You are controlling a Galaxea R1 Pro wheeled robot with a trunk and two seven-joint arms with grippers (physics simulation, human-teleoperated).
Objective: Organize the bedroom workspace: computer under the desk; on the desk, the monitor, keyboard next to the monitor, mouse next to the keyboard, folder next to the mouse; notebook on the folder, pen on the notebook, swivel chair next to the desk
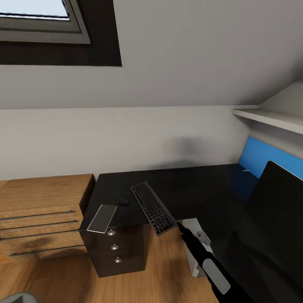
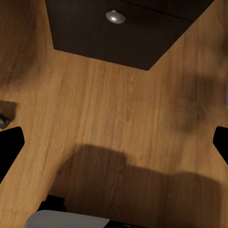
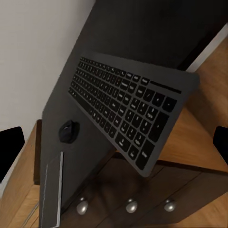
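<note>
Black keyboard [image 1: 153, 208] lies on the counter [image 1: 198, 185], one end jutting past the front edge, mouse [image 1: 123, 202] just beside it. Right tool [image 1: 180, 226], fingers spread, sits near that overhang, probably to nudge it.

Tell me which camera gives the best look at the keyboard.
The right wrist view: the keyboard is large and close there, keys clear, one end overhanging the desk edge. The head view shows it smaller, angled on the desk beside the mouse. The left wrist view looks at wooden floor and a drawer knob.
</note>
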